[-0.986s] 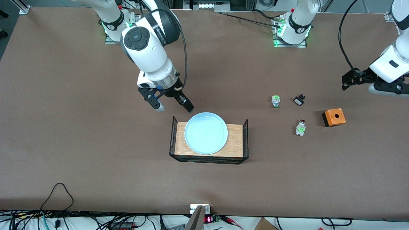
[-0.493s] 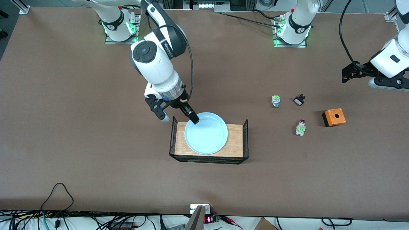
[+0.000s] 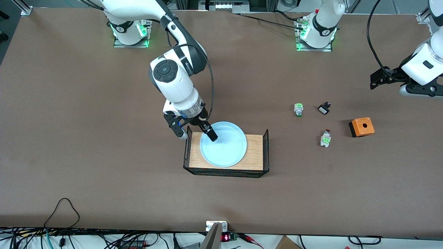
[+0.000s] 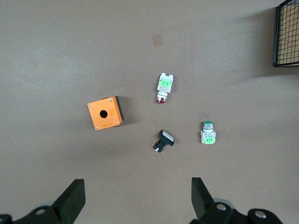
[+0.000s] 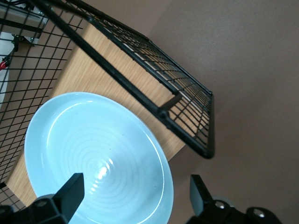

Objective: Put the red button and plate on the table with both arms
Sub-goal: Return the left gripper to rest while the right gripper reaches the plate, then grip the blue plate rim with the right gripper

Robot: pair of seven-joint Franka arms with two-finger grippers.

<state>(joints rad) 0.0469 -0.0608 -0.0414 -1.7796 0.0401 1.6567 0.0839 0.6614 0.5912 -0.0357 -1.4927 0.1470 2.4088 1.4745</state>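
The plate (image 3: 223, 144) sits on the wooden tray (image 3: 256, 152) with black wire ends, mid-table, and my right gripper (image 3: 197, 135) is at its rim with fingers (image 3: 211, 134) spread wide, one over the plate's bowl, the other outside by the tray's wire end, gripping nothing. The red button (image 3: 325, 138) lies on the table (image 3: 86, 138) toward my left arm's end, beside the orange box (image 3: 362, 126), with the green-capped switch (image 3: 298, 109) and a small black part (image 3: 324, 108) farther from the front camera. My left gripper (image 4: 138, 198) waits up over that cluster, fingers wide open and empty.
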